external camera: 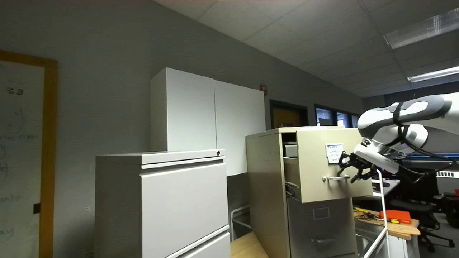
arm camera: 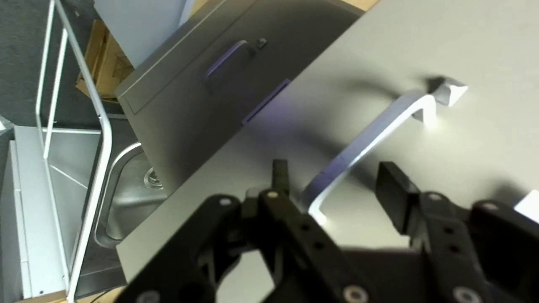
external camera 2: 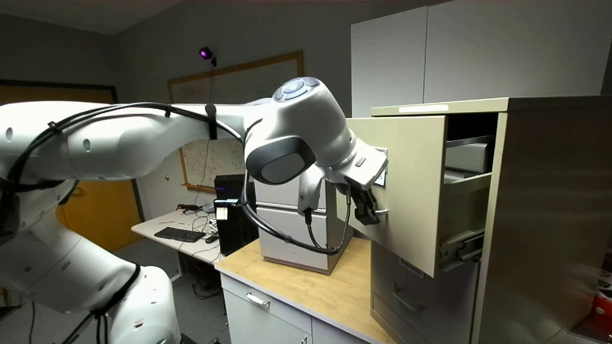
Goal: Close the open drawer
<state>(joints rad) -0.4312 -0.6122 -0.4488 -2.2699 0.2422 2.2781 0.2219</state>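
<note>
The open drawer (external camera: 312, 157) is the top drawer of the narrow beige filing cabinet (external camera: 263, 172). It sticks well out of the cabinet in both exterior views, and its side and rail show in an exterior view (external camera 2: 415, 191). Its flat front fills much of the wrist view (arm camera: 476, 147). A silver bar handle (arm camera: 366, 143) runs diagonally there. My gripper (arm camera: 335, 181) is open, with its black fingers apart and the handle's near end between them, not clamped. In an exterior view my gripper (external camera: 346, 175) is at the drawer front, by the handle's end. Fingertip contact with the front cannot be told.
The lower drawer (external camera: 322, 225) of the beige cabinet is shut. A wide light-grey cabinet (external camera: 183, 204) stands nearby. White wall cabinets (external camera: 236, 122) hang behind. A white metal rail (arm camera: 94, 168) and a sink (arm camera: 134, 202) lie beside the filing cabinet. A wooden counter (external camera 2: 306, 286) runs alongside.
</note>
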